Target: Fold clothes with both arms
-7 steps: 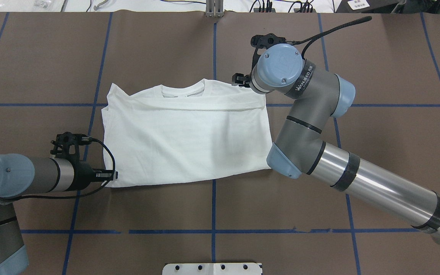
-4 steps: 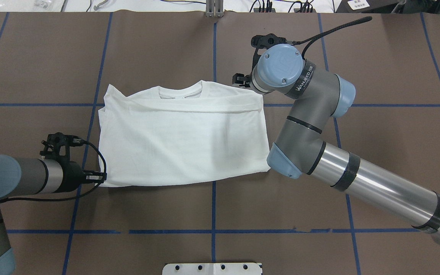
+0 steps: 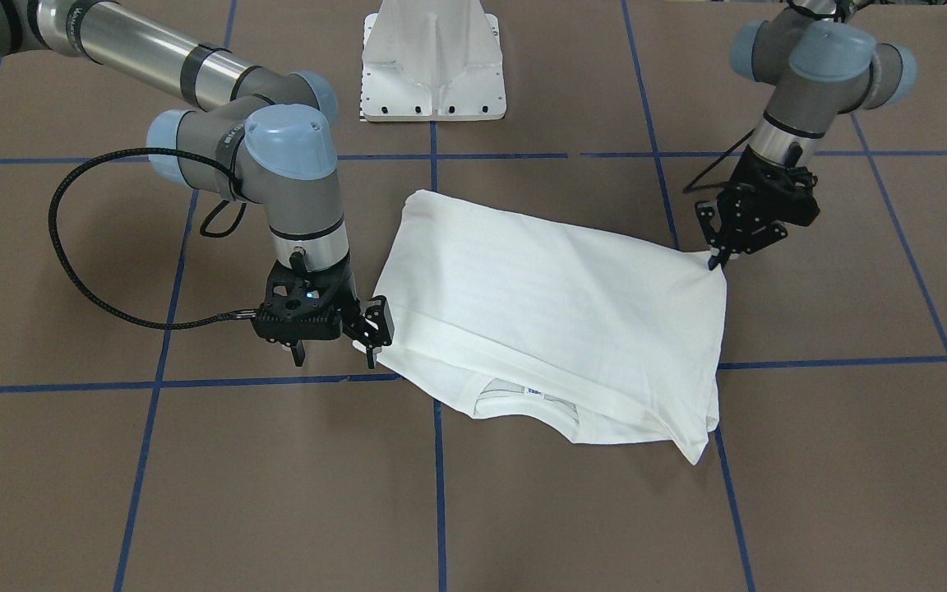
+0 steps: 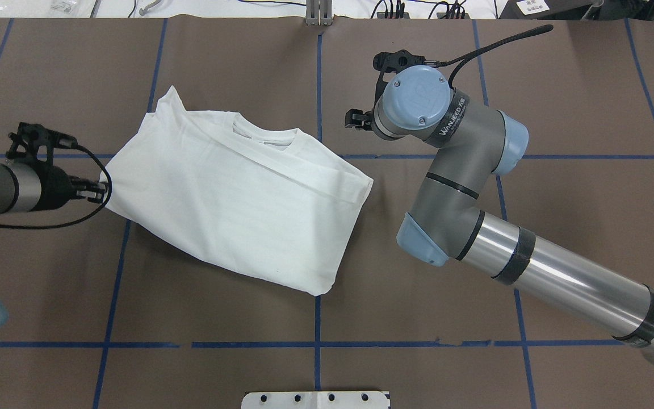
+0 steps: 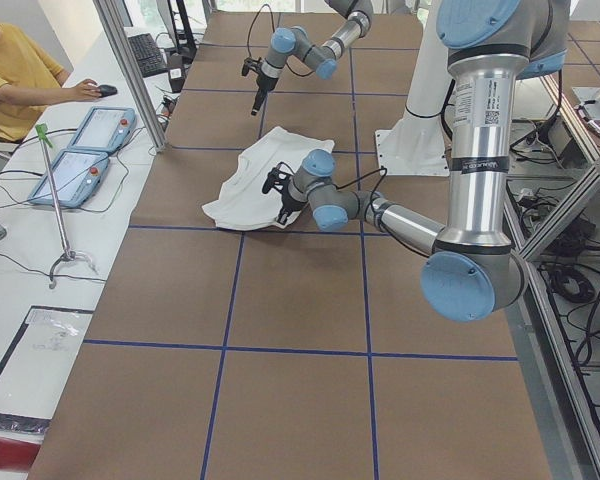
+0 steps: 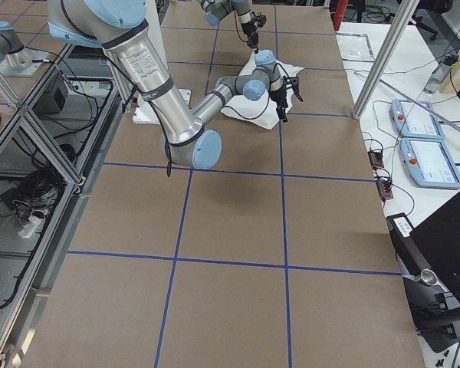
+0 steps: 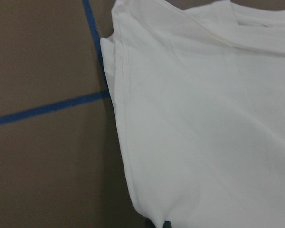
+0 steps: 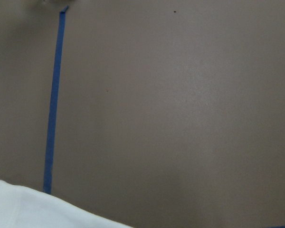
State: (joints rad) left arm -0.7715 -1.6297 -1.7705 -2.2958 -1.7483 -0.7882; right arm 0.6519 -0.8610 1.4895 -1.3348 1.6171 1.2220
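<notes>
The left gripper point(image 4: 99, 191) clamps the leftmost corner of the white T-shirt point(image 4: 236, 204). The cloth draws to a taut point there, so it seems to hold that corner in order to drag or turn the garment. The right gripper point(image 3: 335, 353) stands wide and empty just beside the opposite edge, apparently free for a fresh hold. The T-shirt lies skewed on the table point(image 4: 474, 272), left of centre, its collar point(image 4: 264, 136) away from the robot.
</notes>
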